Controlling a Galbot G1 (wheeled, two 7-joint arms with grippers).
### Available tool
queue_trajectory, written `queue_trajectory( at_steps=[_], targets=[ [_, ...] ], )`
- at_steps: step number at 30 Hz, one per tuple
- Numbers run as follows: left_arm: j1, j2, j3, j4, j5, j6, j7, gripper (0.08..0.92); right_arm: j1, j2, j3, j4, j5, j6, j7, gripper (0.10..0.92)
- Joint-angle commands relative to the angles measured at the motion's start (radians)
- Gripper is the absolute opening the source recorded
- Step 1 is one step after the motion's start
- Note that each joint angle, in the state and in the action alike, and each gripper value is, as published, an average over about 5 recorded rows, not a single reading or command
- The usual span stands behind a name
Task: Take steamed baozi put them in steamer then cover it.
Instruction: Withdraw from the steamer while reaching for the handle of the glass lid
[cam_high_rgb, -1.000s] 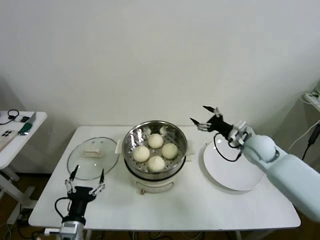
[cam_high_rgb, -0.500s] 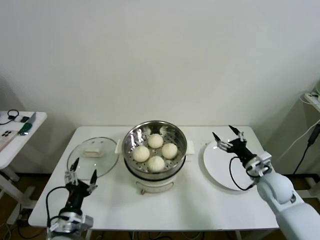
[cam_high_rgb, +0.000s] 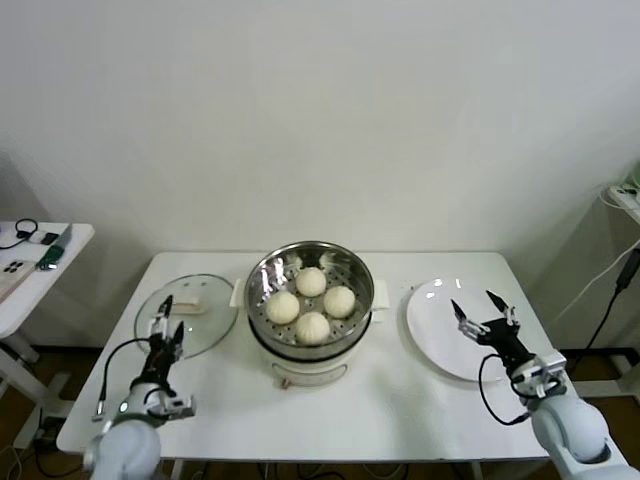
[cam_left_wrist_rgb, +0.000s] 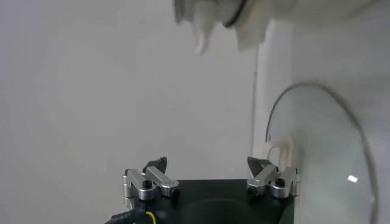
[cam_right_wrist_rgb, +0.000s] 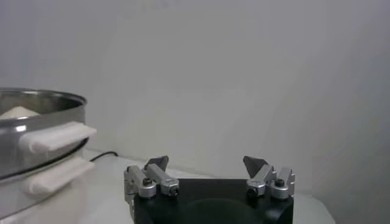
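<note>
White matte surface (cam_high_rgb: 400, 400) carries the perforated steel steamer (cam_high_rgb: 262, 290) holding four smooth domed steamed baozi (cam_high_rgb: 312, 326); left tool (cam_high_rgb: 166, 320) and right tool (cam_high_rgb: 483, 314) gape wide, empty.

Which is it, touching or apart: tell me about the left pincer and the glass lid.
Cannot tell. In the head view the open left pincer overlaps the glass lid's near edge; no view plainly shows contact or a gap.

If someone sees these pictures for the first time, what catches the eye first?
The shiny steamer at the table's centre, with four white baozi inside and no cover. The glass lid lies flat on its left, an empty white plate on its right. Both hands, left hand and right hand, stand open and hold nothing.
</note>
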Motion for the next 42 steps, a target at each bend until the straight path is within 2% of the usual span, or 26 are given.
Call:
queue_trajectory(
  at_steps=[1, 19, 30, 42],
  targets=[
    [-0.287, 0.034, 0.030, 0.380, 0.128, -0.023, -0.001, 0.823, -0.057, 0.034, 0.051, 0.005, -0.045, -0.001, -0.008, 0.823],
    [-0.442, -0.005, 0.058, 0.589, 0.127, -0.055, -0.032, 0.823, -0.059, 0.053, 0.061, -0.004, -0.082, 0.007, -0.025, 0.823],
    [-0.484, -0.027, 0.059, 0.653, 0.134, -0.065, -0.059, 0.823, -0.056, 0.074, 0.060, -0.020, -0.108, 0.020, -0.037, 0.823],
    [-0.500, -0.030, 0.062, 0.668, 0.115, -0.073, -0.087, 0.808, -0.054, 0.090, 0.059, -0.033, -0.127, 0.028, -0.046, 0.823]
  ],
)
